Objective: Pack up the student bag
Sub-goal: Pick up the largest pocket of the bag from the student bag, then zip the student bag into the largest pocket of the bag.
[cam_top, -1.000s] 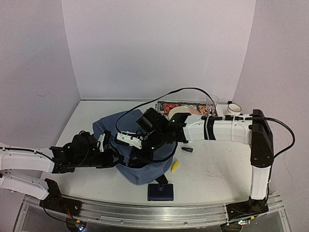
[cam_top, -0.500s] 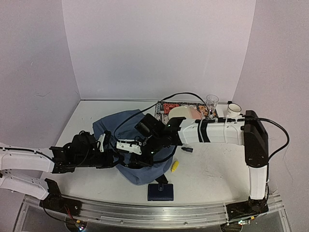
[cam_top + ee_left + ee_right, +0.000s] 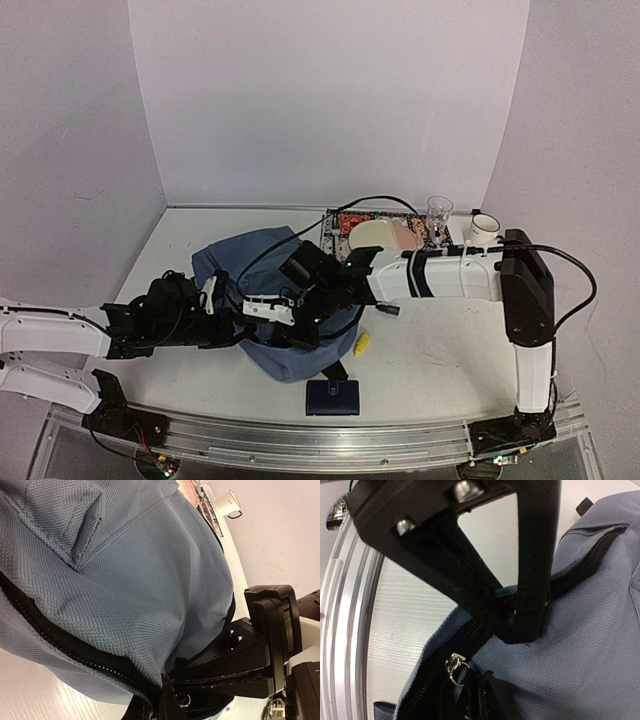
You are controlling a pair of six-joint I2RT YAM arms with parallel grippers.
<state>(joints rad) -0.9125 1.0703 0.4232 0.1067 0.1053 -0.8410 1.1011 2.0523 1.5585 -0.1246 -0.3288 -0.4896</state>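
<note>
The student bag (image 3: 268, 262) is a slate-blue backpack lying left of the table's middle; its fabric fills the left wrist view (image 3: 130, 565). My left gripper (image 3: 232, 320) is shut on the bag's fabric beside the black zip (image 3: 75, 647), its tips meeting low in its own view (image 3: 167, 690). My right gripper (image 3: 287, 310) is shut on the pull tab of the metal zip slider (image 3: 454, 664). The two grippers sit almost tip to tip at the bag's near edge. The bag's inside is hidden.
A dark navy wallet (image 3: 332, 397) lies at the near edge. A yellow item (image 3: 363, 343) and a small black item (image 3: 388, 309) lie right of the bag. A patterned book (image 3: 352, 220), plate (image 3: 372, 236), glass (image 3: 437, 211) and white cup (image 3: 484, 225) stand at the back right.
My right arm has moved slightly left and toward the near edge, its gripper staying at the bag's zip. The left arm and the bag have hardly moved.
</note>
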